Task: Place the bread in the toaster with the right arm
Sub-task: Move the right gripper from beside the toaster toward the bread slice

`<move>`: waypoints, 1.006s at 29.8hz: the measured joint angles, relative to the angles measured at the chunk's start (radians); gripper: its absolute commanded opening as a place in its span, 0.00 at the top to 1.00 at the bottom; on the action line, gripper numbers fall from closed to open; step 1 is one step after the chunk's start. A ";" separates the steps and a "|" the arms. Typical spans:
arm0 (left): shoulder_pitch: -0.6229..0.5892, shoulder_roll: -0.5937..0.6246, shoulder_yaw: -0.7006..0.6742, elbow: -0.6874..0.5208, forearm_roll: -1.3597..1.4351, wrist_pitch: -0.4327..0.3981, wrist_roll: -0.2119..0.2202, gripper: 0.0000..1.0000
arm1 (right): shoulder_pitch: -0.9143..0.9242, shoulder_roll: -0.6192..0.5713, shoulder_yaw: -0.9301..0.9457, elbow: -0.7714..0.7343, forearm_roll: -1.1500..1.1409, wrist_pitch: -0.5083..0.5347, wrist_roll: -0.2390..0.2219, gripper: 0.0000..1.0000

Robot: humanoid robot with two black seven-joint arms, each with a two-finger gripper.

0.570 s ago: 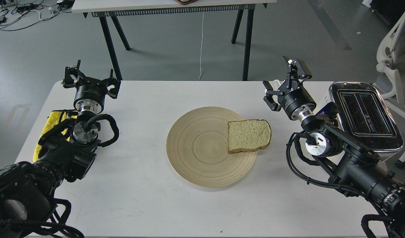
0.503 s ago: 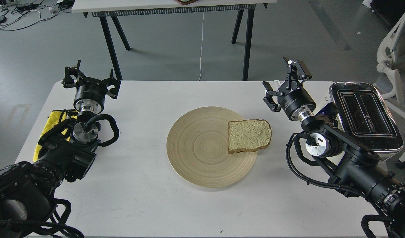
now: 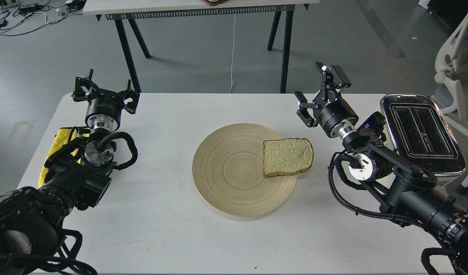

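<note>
Approach step: right arm's black claw gripper [image 3: 321, 94], fingers spread and empty, hovers beyond the pale square bread slice [image 3: 288, 157] on the round wooden plate [image 3: 234, 172]; next, descend and pinch its crust edge.

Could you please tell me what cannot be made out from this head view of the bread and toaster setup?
- The toaster: its near-left side is hidden behind the right arm, and the slots' insides are too dark to see.
- The yellow cloth: mostly covered by the left arm.
- The bread: its underside, resting on the wooden plate, is hidden.
</note>
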 measured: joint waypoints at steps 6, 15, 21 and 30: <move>0.000 0.000 0.000 0.000 0.000 0.000 0.000 0.00 | 0.026 -0.011 -0.123 0.037 -0.245 -0.242 -0.083 0.01; 0.000 0.000 0.000 0.000 0.000 0.000 0.000 0.00 | 0.017 -0.124 -0.310 0.074 -0.283 -0.391 -0.128 0.01; 0.000 0.000 0.000 0.000 0.000 0.000 0.000 0.00 | 0.013 -0.154 -0.397 0.078 -0.286 -0.432 -0.129 0.01; 0.000 0.000 0.000 0.000 0.000 0.000 0.000 0.00 | 0.000 -0.144 -0.531 0.078 -0.286 -0.448 -0.131 0.01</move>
